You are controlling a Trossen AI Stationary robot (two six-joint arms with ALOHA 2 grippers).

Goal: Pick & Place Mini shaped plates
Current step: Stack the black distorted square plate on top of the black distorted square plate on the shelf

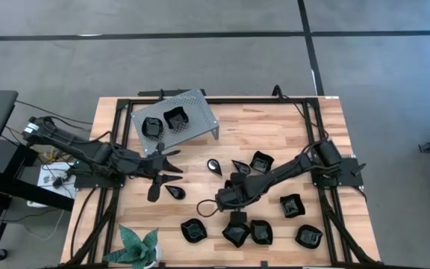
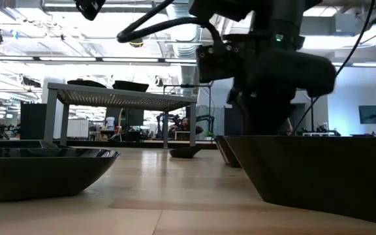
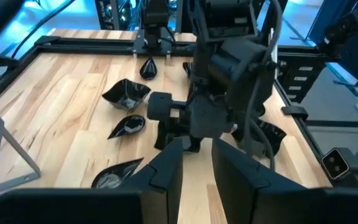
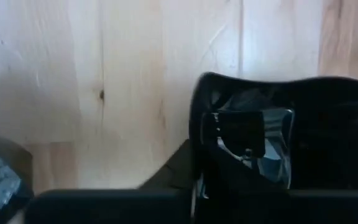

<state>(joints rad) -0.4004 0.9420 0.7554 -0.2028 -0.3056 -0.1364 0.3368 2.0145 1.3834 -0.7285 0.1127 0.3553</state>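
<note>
While the left hand (image 1: 172,166) gapes apart, the right hand's (image 1: 237,218) grip on a plate (image 4: 284,143) is unclear.

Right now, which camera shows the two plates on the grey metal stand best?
The high view: both plates lie open on the perforated stand. The low view shows only their rims edge-on; neither wrist view shows them.

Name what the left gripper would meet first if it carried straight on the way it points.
Probably the right arm, dead ahead in its wrist view. The left gripper may pass over the teardrop plates nearer by; height is unclear.
</note>
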